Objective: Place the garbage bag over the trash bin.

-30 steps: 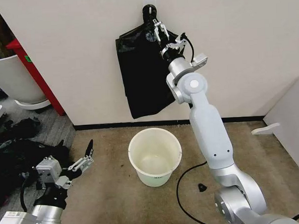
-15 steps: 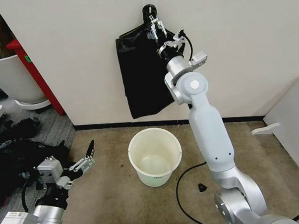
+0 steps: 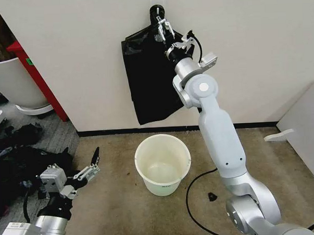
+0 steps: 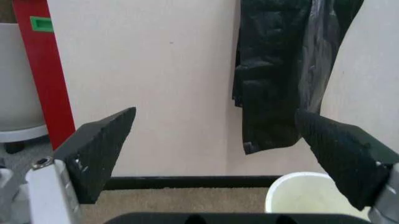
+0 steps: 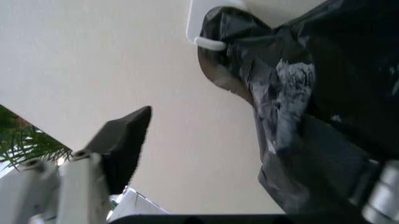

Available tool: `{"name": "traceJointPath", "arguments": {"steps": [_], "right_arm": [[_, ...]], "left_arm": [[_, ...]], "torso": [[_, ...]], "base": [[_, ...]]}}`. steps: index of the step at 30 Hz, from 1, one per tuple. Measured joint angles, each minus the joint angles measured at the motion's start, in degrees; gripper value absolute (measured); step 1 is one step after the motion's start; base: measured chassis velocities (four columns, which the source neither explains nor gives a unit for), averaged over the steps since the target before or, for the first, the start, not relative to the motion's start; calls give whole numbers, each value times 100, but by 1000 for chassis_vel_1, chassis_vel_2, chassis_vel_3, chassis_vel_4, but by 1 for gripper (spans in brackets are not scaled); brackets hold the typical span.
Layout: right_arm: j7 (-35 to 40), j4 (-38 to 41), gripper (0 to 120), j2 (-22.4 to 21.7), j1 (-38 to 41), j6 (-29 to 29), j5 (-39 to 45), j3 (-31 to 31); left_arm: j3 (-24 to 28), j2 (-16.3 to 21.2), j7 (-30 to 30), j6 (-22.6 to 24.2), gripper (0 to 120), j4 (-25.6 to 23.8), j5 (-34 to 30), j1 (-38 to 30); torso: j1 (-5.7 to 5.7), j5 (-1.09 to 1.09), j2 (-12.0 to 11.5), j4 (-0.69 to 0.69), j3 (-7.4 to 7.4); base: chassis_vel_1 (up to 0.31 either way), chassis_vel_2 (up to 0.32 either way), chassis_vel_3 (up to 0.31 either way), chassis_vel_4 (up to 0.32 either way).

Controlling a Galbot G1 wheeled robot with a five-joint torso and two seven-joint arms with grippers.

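The task is barely begun: the garbage bag (image 3: 147, 76) hangs from a wall hook (image 3: 156, 4) at the far side, the right gripper (image 3: 163, 26) spread open at its top; the trash bin (image 3: 163, 164) stands bare below, the left gripper (image 3: 86, 170) open and idle, near left

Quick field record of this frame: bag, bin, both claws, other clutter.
garbage bag: hanging from white wall hook, flat against wall
trash bin: upright on carpet below bag, unlined
right claw: raised at bag's top near hook, open
left claw: low, left of bin, open, holding nothing
floor clutter: black heap at far left
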Motion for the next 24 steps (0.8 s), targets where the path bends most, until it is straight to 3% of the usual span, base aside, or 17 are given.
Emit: {"name": "traceJointPath", "arguments": {"steps": [4, 8, 18, 22, 24], "right_arm": [[-2, 2, 62, -17, -6, 10, -2, -40], [1, 1, 52, -20, -6, 13, -2, -53], [-5, -37, 12, -48, -62, 84, 197, -27], [-2, -40, 0, -56, -107, 85, 194, -30], [0, -40, 0, -60, -131, 85, 187, -39]], "left_arm": [[17, -3, 1, -5, 100, 0, 15, 1], [20, -2, 2, -6, 100, 0, 17, 3], [47, 5, 5, -23, 100, 0, 34, 8], [46, 9, 5, -43, 100, 0, 38, 9], [45, 8, 5, -59, 100, 0, 47, 10]], "torso": [[0, 0, 0, 0, 0], [0, 0, 0, 0, 0], [0, 0, 0, 0, 0], [0, 0, 0, 0, 0], [0, 0, 0, 0, 0]], "base": [[0, 0, 0, 0], [0, 0, 0, 0], [0, 0, 0, 0], [0, 0, 0, 0], [0, 0, 0, 0]]}}
